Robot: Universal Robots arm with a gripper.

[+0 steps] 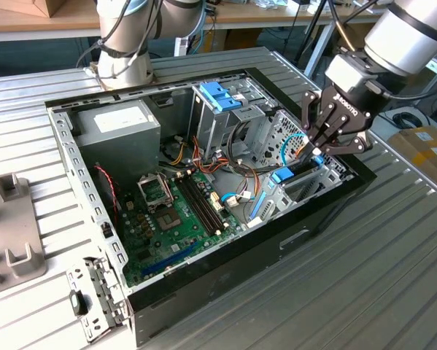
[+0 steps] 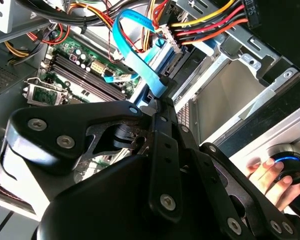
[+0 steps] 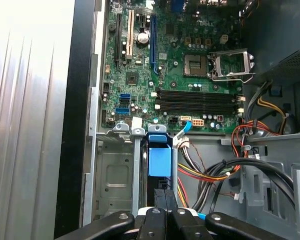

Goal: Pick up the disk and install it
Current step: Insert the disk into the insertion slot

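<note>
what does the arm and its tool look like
The arm has silver-grey rounded segments with a black joint section, ending in a light grey wrist block. The tool is black, built from flat linked plates with silver screw heads, visible close up in both wrist views, and carries a small white marking on its body. Black cables run beside the arm.

disk (image 3: 159, 161) in case (image 1: 335, 197), tool (image 1: 322, 143) above
</note>
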